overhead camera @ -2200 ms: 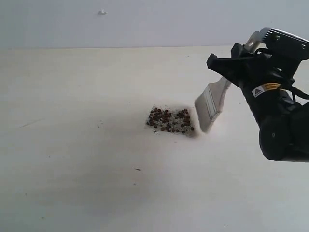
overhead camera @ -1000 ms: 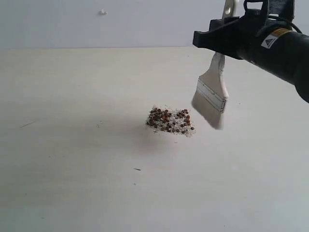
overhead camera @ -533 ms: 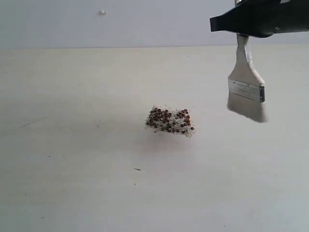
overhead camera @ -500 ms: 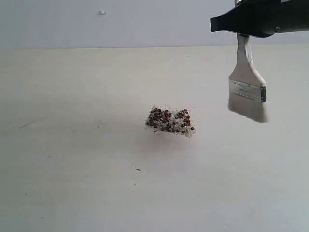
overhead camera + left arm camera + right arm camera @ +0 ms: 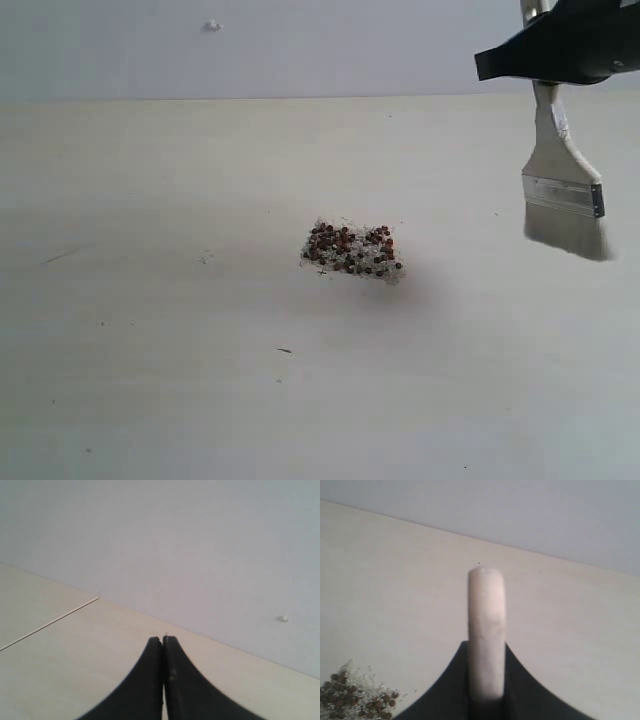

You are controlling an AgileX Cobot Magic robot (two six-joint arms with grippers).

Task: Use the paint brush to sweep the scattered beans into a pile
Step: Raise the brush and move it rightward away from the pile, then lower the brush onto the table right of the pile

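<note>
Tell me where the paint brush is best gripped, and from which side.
Probably the narrow wooden handle, from the side, with the jaws pressing its flat faces, as the right gripper holds the paint brush now. That way the ferrule and bristles hang free below for sweeping.

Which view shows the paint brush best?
Exterior view: the paint brush shows face-on, with handle, ferrule and bristles all visible. Right wrist view sees only a narrow pale edge of it between the jaws; left wrist view misses it.
</note>
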